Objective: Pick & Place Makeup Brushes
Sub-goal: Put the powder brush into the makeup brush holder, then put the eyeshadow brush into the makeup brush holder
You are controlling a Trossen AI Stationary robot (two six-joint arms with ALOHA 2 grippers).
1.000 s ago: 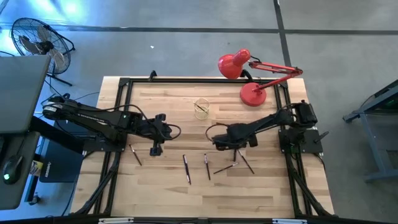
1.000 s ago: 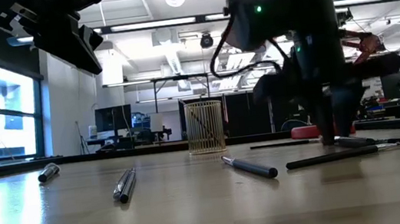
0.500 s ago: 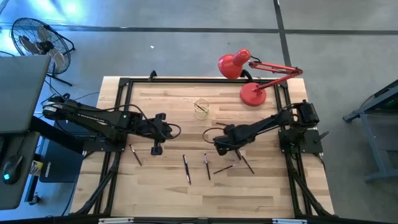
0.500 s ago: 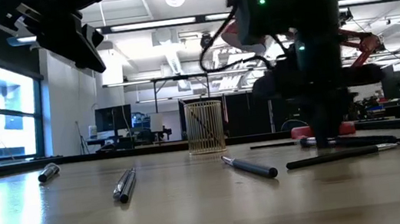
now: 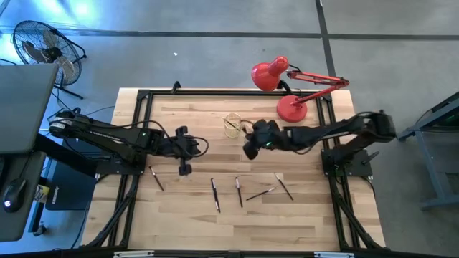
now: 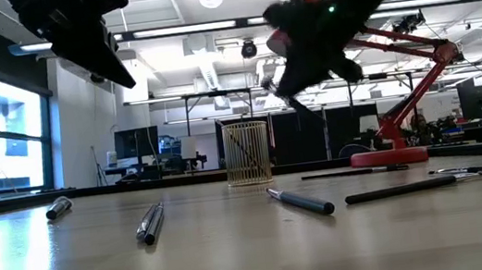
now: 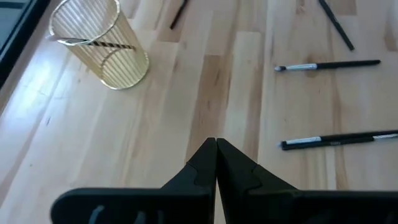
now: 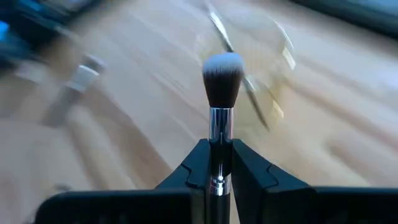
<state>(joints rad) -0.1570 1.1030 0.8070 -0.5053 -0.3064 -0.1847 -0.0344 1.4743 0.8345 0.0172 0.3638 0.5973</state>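
The right gripper [image 5: 251, 147] is pinching a makeup brush [image 8: 221, 93] by the handle, bristles forward, just beside the ribbed cup [image 5: 232, 125]. It should tip the brush upright over the rim [image 7: 84, 18] before letting go. The left gripper [image 7: 216, 163] hangs pressed together; several brushes [image 5: 240, 191] lie on the table [image 5: 193, 215].

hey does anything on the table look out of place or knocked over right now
Nothing looks spilled or broken. The glass cup stands upright with one brush already in it. Several makeup brushes lie scattered flat on the table at mixed angles. The right gripper holds another brush near the cup; the left gripper is shut, empty.
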